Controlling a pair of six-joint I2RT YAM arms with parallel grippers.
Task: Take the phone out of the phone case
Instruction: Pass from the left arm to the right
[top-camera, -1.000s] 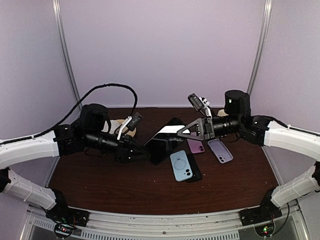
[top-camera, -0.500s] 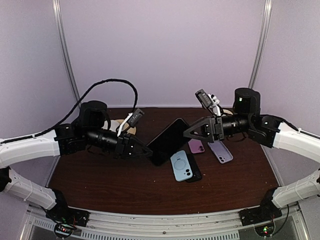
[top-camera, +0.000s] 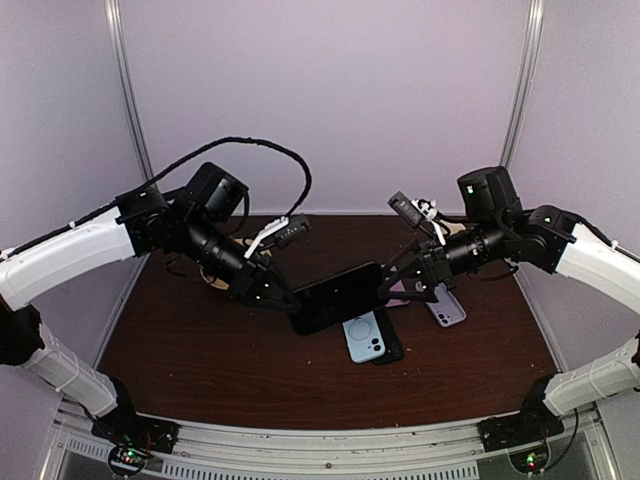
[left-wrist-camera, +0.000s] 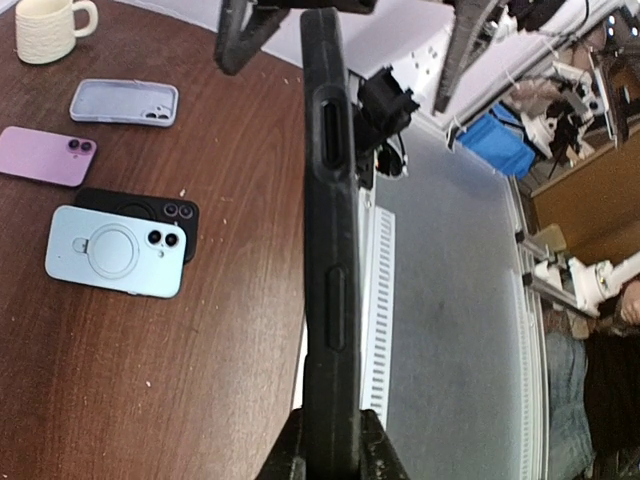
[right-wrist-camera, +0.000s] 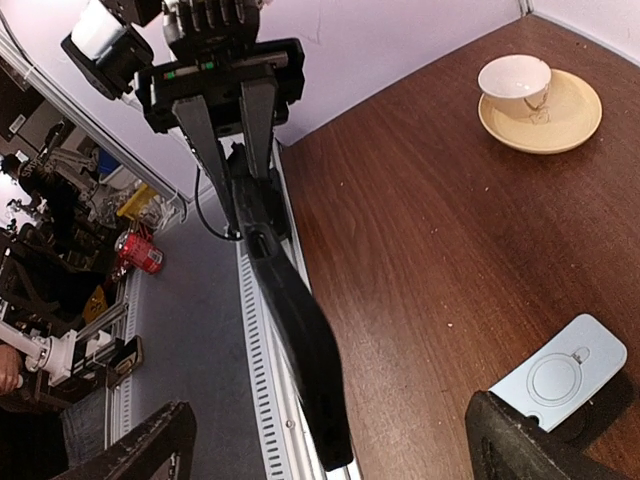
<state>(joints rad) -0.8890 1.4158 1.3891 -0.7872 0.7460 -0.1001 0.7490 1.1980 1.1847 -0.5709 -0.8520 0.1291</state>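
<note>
In the top external view the pale blue phone (top-camera: 362, 336) lies back-up on the brown table (top-camera: 200, 350) and serves as the marker here. The phone (top-camera: 338, 296) of the task hangs in the air just beyond it and a little to the left, dark face toward the camera. The left gripper (top-camera: 277, 297) is clamped on the phone's end farthest from the pale blue phone, and the right gripper (top-camera: 400, 287) stands spread wide at the end nearest it. A black handset (top-camera: 390, 347) peeks out from under the pale blue phone's right side, and a grey-lilac case (top-camera: 446, 304) lies farther right. In the left wrist view the phone is seen edge-on, running straight up the frame to the right of the pale blue phone. The black phone case (left-wrist-camera: 328, 200) wraps its side, button cutouts showing, and the phone is not yet out of it. The left fingers (left-wrist-camera: 300, 455) pinch its bottom end from both sides. A purple phone (left-wrist-camera: 45, 155) lies above the pale blue phone, and a cream mug (left-wrist-camera: 45, 28) sits higher, at the corner. In the right wrist view the cased phone slants down the frame well to the left of the pale blue phone. The right fingers (right-wrist-camera: 150, 450) sit far apart at the bottom corners, the phone's near end between them and touching neither. A cup on a saucer (right-wrist-camera: 555, 125) stands well above the pale blue phone.
</note>
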